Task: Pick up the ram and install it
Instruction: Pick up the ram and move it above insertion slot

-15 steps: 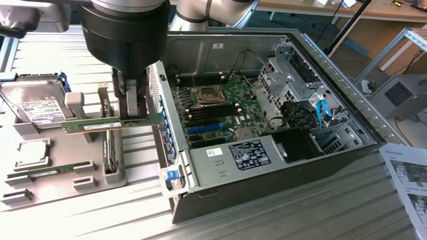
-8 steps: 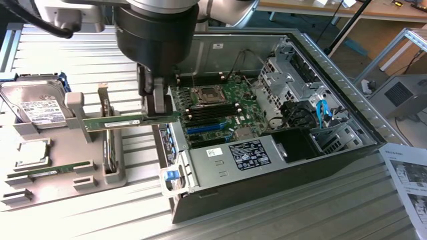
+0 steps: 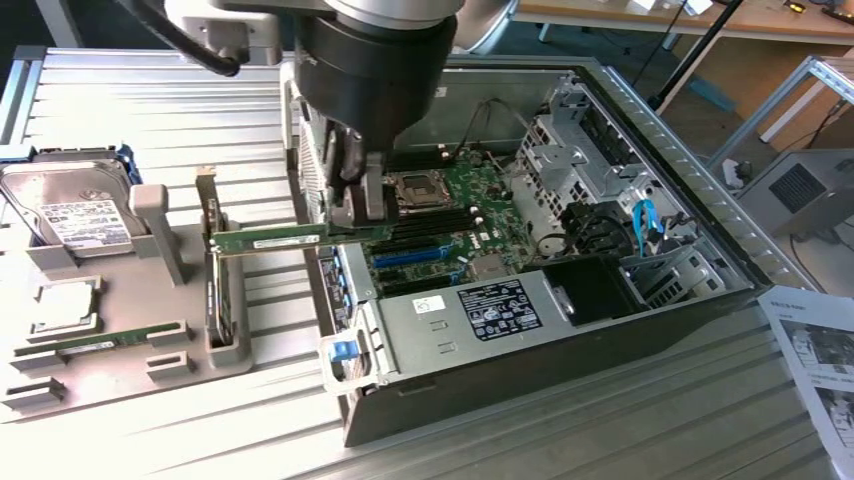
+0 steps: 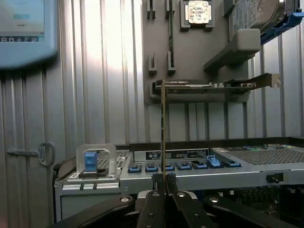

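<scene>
The ram (image 3: 274,240) is a long thin green stick held level, poking toward the exterior view's left from my gripper (image 3: 358,215). My gripper is shut on its one end. It hangs above the left wall of the open computer case (image 3: 667,150), between the grey holder tray (image 3: 160,230) and the motherboard (image 3: 467,195). The motherboard's black slots (image 3: 451,222) lie just right of the fingers. In the wrist view the ram (image 4: 164,123) shows edge-on as a thin line rising from my gripper (image 4: 164,178).
The tray holds a hard drive (image 3: 67,210), a square silver processor chip (image 3: 60,300), another green stick (image 3: 100,342) and an upright card with a metal bracket (image 3: 211,270). A power supply (image 3: 494,305) fills the case's near end. Paper (image 3: 814,350) lies at the right.
</scene>
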Robot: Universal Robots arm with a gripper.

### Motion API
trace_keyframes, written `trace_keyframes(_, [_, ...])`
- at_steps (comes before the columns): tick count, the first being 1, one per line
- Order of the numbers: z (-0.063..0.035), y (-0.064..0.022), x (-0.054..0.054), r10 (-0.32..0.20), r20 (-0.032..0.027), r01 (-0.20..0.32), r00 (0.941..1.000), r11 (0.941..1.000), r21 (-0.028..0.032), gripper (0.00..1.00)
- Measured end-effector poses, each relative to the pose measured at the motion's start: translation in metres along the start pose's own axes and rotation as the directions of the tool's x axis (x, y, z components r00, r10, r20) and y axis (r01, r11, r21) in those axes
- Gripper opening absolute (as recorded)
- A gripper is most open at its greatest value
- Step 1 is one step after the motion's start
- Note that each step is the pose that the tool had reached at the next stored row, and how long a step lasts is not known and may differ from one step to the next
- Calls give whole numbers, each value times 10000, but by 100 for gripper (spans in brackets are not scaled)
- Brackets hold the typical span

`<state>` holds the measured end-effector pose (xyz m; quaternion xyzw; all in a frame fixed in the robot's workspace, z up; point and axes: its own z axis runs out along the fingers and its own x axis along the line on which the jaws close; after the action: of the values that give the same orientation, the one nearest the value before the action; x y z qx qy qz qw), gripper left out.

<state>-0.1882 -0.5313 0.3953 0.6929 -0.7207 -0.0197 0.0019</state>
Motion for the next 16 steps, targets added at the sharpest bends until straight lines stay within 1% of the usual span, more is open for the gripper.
trace_keyframes(3, [-4, -142, -5, -1, 1, 1, 10000, 10000, -2, 12])
trace_keyframes(5, [-6, -205, -8, 0, 0, 0, 10000, 10000, -4, 12])
trace_keyframes(6, [-8, -252, -10, 0, -1, 0, 10000, 10000, -5, 12])
trace_keyframes(16, [-15, -519, -20, -1, 0, 1, 10000, 10000, -11, 12])
